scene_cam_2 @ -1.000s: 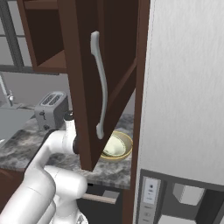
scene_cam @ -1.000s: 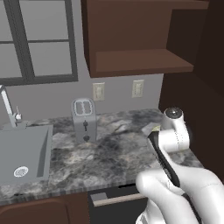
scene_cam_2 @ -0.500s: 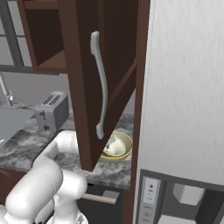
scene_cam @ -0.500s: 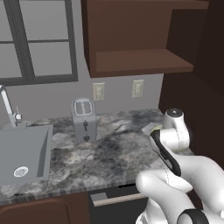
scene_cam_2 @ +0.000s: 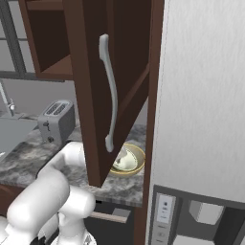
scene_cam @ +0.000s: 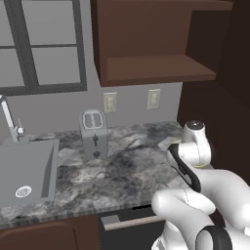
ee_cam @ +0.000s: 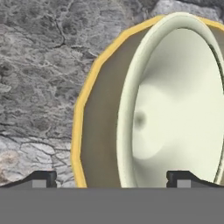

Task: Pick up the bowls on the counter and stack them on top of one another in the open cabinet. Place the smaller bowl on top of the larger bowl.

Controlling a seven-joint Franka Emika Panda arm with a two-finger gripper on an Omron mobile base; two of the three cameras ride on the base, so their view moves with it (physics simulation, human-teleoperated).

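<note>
The smaller bowl (ee_cam: pixel 175 113), pale cream, sits nested inside the larger bowl (ee_cam: pixel 98 131), mustard yellow, on the mottled counter (ee_cam: pixel 39 65). My gripper (ee_cam: pixel 111 181) is open just above them. One fingertip hangs outside the yellow rim over the counter and the other over the cream bowl's hollow. In the right base view the smaller bowl (scene_cam_2: pixel 125 161) and the larger bowl (scene_cam_2: pixel 138 166) lie below the swung-out door, beside my arm. The open cabinet (scene_cam: pixel 156 68) hangs above the counter (scene_cam: pixel 122 171) with a bare shelf.
The cabinet's door with a long pale handle (scene_cam_2: pixel 111 95) juts out over the bowls. A tall pale panel (scene_cam_2: pixel 201 95) stands right of them. A toaster (scene_cam: pixel 93 133) stands mid-counter and a steel sink (scene_cam: pixel 24 171) with a faucet lies at the left.
My arm has shifted a little, bending lower over the counter's right end. The bowls have stayed in place and the jaws have stayed wide.
</note>
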